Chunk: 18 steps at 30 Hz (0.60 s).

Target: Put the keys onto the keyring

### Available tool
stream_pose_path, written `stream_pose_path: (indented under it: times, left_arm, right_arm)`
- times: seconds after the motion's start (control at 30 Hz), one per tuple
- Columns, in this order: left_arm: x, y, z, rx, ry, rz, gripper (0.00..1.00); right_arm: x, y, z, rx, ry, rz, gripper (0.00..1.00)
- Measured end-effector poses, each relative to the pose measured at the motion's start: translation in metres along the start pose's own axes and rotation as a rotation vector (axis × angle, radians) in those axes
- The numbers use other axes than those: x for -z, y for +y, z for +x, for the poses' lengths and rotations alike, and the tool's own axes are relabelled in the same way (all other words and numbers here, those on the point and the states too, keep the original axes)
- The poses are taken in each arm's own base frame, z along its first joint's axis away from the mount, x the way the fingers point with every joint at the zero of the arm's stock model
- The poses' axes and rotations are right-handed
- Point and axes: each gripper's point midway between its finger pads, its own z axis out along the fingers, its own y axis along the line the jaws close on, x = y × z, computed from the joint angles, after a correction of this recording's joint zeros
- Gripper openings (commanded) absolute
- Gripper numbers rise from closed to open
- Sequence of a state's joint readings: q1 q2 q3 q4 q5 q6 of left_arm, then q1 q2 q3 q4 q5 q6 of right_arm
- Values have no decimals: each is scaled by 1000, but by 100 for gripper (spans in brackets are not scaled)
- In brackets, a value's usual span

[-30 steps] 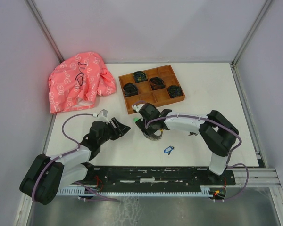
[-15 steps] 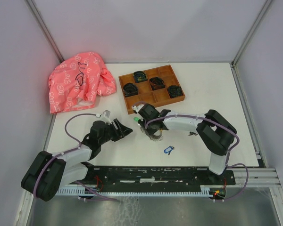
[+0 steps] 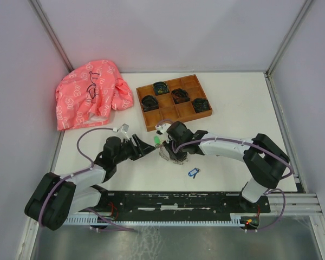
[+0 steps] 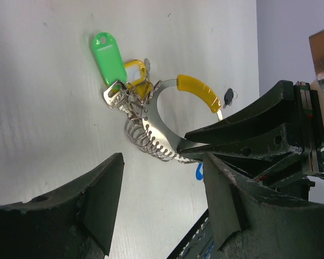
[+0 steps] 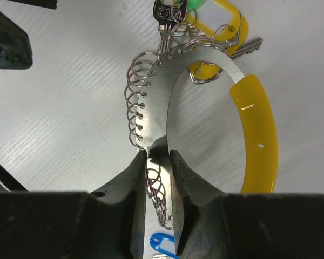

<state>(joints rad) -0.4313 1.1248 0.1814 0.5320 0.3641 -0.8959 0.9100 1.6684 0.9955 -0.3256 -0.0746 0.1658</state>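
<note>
No word, number or brand can be read in any view. The pink cloth (image 3: pixel 89 97) carries a white print and a dark scrawl, both too small to make out as letters. The green tag (image 4: pixel 109 56) and the yellow tag (image 4: pixel 136 69) on the keyring (image 5: pixel 156 108) show no legible marking, and a small dark metal piece (image 5: pixel 164 9) among its little rings bears pale marks too blurred to read.
</note>
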Motion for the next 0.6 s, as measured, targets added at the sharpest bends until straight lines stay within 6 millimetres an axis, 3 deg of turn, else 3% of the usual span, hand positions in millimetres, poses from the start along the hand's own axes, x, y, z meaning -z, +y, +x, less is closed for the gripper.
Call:
stream_pose_path:
  times: [0.23, 0.43, 0.5, 0.6]
  left_arm:
    - [-1, -9, -1, -5, 28, 22, 66]
    - [-7, -23, -17, -89, 31, 24, 67]
    - [-10, -28, -24, -140, 35, 20, 68]
    - [-16, -33, -36, -216, 45, -2, 67]
  right_arm:
    - [8, 2, -4, 38, -32, -19, 7]
    - [18, 10, -12, 73, -73, -66, 6]
    - [23, 11, -16, 85, -92, -72, 11]
    - [27, 10, -20, 93, -109, -62, 28]
